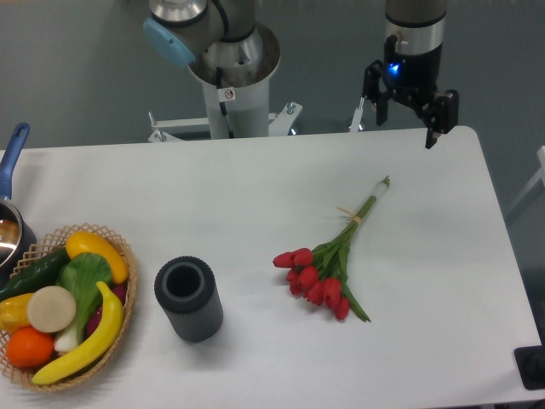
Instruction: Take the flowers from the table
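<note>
The flowers, a bunch of red tulips with long green stems tied by a pale band, lie flat on the white table, right of centre. The red heads point toward the front left and the stem ends toward the back right. My gripper hangs above the table's back right edge, well beyond the stem ends and apart from them. Its two black fingers are spread wide and hold nothing.
A dark grey ribbed cylinder vase stands left of the flowers. A wicker basket of fruit and vegetables sits at the front left. A pot with a blue handle pokes in at the left edge. The robot base stands behind the table.
</note>
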Controlling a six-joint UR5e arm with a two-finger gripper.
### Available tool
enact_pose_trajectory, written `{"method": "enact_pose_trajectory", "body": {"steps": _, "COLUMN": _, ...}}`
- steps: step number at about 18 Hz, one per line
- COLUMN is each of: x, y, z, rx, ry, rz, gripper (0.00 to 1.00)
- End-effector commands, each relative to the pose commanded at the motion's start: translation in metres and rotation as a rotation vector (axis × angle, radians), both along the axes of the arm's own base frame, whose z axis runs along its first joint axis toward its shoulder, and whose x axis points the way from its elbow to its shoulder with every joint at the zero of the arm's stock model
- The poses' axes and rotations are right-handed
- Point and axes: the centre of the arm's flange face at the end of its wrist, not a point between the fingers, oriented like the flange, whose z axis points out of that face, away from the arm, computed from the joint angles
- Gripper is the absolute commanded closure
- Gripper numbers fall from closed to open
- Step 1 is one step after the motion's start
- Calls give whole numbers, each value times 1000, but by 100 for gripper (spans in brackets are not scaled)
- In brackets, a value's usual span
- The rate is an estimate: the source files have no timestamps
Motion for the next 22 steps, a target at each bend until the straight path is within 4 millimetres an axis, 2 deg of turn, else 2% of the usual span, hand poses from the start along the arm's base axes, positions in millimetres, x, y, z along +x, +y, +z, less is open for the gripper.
{"method": "enact_pose_trajectory", "body": {"steps": 8, "x": 3, "y": 1, "z": -6, "rx": -14, "ry": -19, "rz": 10, "gripper": 0}}
{"method": "enact_pose_trajectory", "body": {"steps": 11, "x": 11, "y": 1, "z": -31, "rx": -10, "ry": -60, "rz": 22, "gripper": 0}}
{"method": "enact_pose_trajectory", "body": {"steps": 17, "x": 13, "y": 5, "z": -53, "rx": 14, "ry": -109, "rz": 104, "gripper": 0}}
{"method": "enact_pose_trajectory", "body": {"steps": 22, "x": 3, "y": 13, "z": -85, "rx": -1, "ry": -155, "rz": 104, "gripper": 0}}
